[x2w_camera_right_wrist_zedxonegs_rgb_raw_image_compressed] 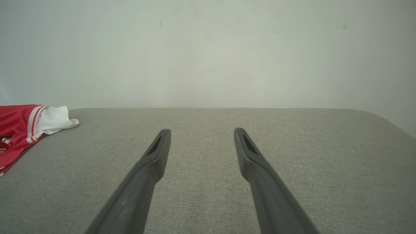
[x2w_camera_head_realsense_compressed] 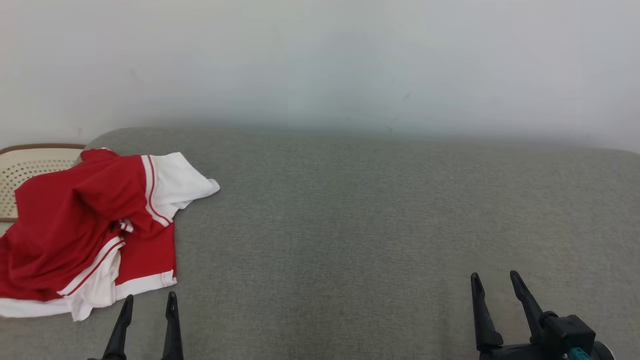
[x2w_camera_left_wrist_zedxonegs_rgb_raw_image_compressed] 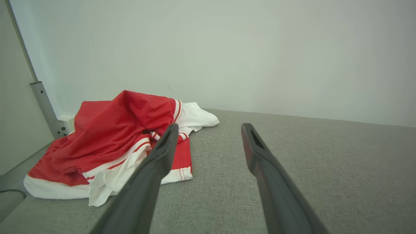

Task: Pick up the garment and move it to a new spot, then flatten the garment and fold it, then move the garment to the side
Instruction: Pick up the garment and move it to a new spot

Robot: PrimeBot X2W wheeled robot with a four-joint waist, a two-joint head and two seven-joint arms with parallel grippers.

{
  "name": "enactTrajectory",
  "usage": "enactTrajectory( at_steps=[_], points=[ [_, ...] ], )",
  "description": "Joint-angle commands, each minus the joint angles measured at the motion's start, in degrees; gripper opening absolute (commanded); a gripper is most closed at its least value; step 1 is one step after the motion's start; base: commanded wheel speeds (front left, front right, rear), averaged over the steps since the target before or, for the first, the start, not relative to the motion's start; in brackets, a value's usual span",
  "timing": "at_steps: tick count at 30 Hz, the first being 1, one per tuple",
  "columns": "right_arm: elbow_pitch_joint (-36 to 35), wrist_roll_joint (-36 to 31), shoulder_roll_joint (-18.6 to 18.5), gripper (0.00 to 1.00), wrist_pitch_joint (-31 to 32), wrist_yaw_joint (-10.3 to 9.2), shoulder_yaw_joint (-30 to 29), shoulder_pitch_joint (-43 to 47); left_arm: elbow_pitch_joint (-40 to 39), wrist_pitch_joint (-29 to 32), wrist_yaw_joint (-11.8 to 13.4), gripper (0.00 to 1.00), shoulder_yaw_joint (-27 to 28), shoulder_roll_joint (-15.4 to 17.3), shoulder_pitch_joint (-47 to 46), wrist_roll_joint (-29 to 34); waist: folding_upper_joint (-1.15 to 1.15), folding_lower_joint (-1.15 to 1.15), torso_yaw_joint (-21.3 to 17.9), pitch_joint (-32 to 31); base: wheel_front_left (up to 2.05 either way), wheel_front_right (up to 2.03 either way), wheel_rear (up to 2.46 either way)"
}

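Downward head view of a grey fabric-covered worktop (x2w_camera_head_realsense_compressed: 350,225) set against a plain pale wall (x2w_camera_head_realsense_compressed: 320,60). At the worktop's left end, a crumpled red garment (x2w_camera_head_realsense_compressed: 75,220) with white panels and thin striped trim, heaped in loose folds, one white part reaching out to the right and a white hem along the near side. Behind it at the left border, a curved perforated panel (x2w_camera_head_realsense_compressed: 30,165) with a brown rim, possibly a basket, too cropped to tell. At the lower left, the left gripper (x2w_camera_head_realsense_compressed: 151,297), two dark fingers spread apart and pointing up, empty, tips just beside the near hem and seemingly not touching it. At the lower right, the right gripper (x2w_camera_head_realsense_compressed: 494,277), fingers likewise spread wide, holding nothing, over bare grey fabric and well apart from the garment. From the left wrist, the heap ahead and to the left of the parted fingers, with a grey metal post (x2w_camera_left_wrist_zedxonegs_rgb_raw_image_compressed: 42,104) standing in the corner beyond. From the right wrist, a red and white edge of the cloth at the far left border, bare worktop between the fingers.
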Motion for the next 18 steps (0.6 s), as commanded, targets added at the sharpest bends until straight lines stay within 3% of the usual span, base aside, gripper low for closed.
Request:
enactTrajectory(
  at_steps=[1,18],
  points=[
    [-0.19,0.21,-0.17,1.00,0.13,0.04,0.09,0.82,0.28,-0.24,0.24,1.00,0.15,0.22,0.18,-0.67,0.00,0.00,2.23,-0.19,0.00,0.00,0.00],
    [-0.03,0.94,-0.18,1.00,0.65,0.04,0.82,1.71,0.93,0.49,2.29,1.00,1.60,1.03,1.42,-1.17,0.00,0.00,14.40,-0.80,0.00,0.00,0.00]
  ],
)
